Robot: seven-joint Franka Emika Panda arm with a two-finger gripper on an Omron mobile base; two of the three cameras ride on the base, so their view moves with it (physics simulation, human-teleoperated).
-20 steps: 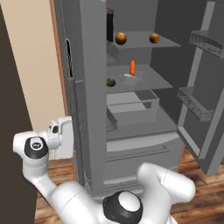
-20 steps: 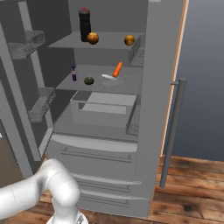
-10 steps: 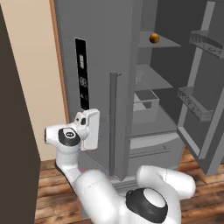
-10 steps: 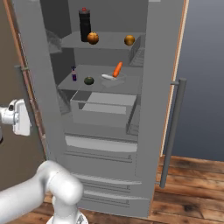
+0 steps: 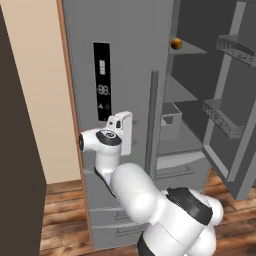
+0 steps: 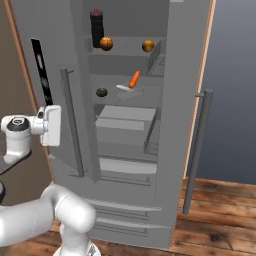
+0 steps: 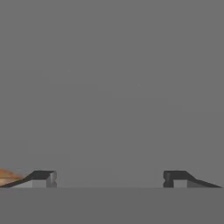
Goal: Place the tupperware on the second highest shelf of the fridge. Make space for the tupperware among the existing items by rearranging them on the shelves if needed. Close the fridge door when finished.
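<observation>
Fridge [image 6: 180, 125] — left fridge door [image 6: 50, 85] nearly shut, right door [image 5: 220, 100] swung wide. Gripper [image 7: 109, 178] faces the grey door panel close up, fingers [image 7: 43, 178] set wide apart, nothing between them. One tupperware [image 6: 130, 88] with one carrot [image 6: 134, 79] sits on the second highest shelf [image 6: 117, 95], one dark green ball [image 6: 101, 92] just to its left. Top shelf: one black bottle [image 6: 96, 29] (red cap), two orange balls [image 6: 106, 43] — the second [image 6: 147, 46] well apart to the right. Several grey drawers [image 6: 125, 122] below.
</observation>
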